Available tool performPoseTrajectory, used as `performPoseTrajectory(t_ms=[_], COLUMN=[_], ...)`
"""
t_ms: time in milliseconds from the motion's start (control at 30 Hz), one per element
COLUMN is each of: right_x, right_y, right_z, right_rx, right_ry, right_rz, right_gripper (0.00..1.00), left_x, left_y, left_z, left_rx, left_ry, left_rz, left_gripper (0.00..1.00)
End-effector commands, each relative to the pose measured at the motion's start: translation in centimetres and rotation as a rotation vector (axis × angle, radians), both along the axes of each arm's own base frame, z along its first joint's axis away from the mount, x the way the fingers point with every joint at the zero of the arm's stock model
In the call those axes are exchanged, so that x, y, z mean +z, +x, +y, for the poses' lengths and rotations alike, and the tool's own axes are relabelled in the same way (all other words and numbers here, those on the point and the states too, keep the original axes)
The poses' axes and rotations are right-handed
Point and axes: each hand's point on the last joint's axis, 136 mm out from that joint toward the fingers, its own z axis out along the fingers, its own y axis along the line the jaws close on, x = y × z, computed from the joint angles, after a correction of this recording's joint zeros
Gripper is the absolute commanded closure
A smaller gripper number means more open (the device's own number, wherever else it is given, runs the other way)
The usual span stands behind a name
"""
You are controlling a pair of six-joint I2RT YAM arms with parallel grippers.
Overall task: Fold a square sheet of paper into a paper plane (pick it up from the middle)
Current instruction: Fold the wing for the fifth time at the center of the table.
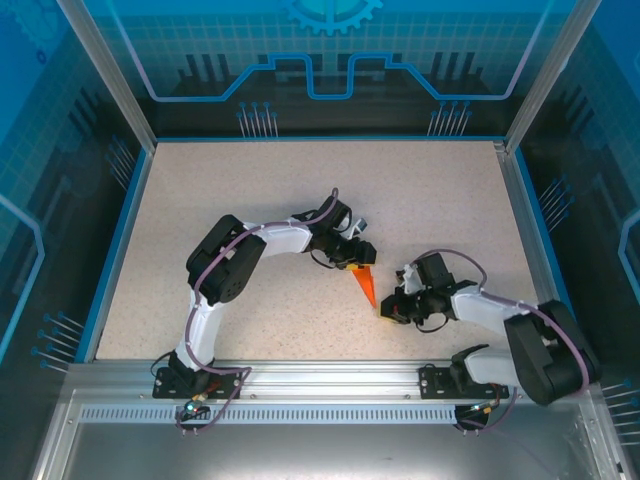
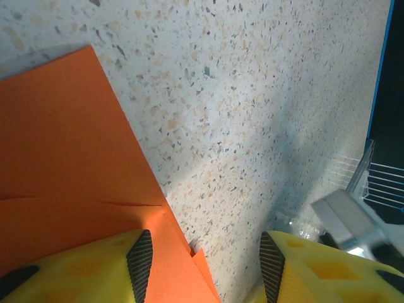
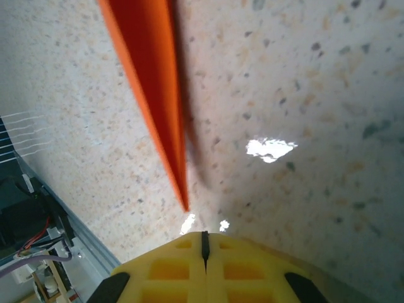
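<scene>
Straight to the middle of the table [image 1: 250,180]: spotting the paper plane [image 1: 365,285], folded down to a slim orange wedge, lying flat with broad end far and point near. Bracketed end to end by both arms, probably to steady it for creasing. At the broad end, finding the left hand [image 1: 353,262] about half open and gripping nothing. From its wrist camera, seeing one finger [image 2: 140,255] low over the orange layers and the other over bare speckled table, straddling the paper's edge. Placed, by the look of it, to press that end down rather than pinch it. At the point, meeting the right hand [image 1: 388,310], shut tight, finger against finger, holding nothing, moving just beside the plane's sharp tip. Apart or barely touching? Hard to say. Reads as a closed hand meant for rubbing a crease flat. Judging by the narrow shape, well into the folding, with finishing creases likely left.
</scene>
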Motion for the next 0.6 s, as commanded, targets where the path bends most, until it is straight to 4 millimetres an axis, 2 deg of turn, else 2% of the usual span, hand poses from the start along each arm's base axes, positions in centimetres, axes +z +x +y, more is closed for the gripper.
performPoseTrajectory(t_ms=[0,100,333,400,567], right_x=[3.4,5.1,4.7,4.3,1.8], right_y=[1.7,3.6,7.4,8.0,8.7], right_z=[0.4,1.2,3.6,4.1,3.8], right_rx=[-0.021,-0.044,-0.123,-0.126,-0.168], right_ry=[0.010,0.052,0.142,0.133,0.090], right_rz=[-0.077,-0.130,-0.146,-0.138,-0.103], right_gripper=[0.91,0.89,0.92,0.94,0.94], left_x=[-3.2,-3.0,-2.8,-2.7,-2.5], left_y=[0.3,0.4,0.4,0.4,0.4], left_z=[1.6,1.5,1.4,1.3,1.2], left_rx=[0.023,0.024,0.023,0.022,0.021], left_ry=[0.090,0.087,0.082,0.079,0.070], left_rz=[0.019,0.016,0.015,0.013,0.014], left_gripper=[0.48,0.48,0.48,0.48,0.48])
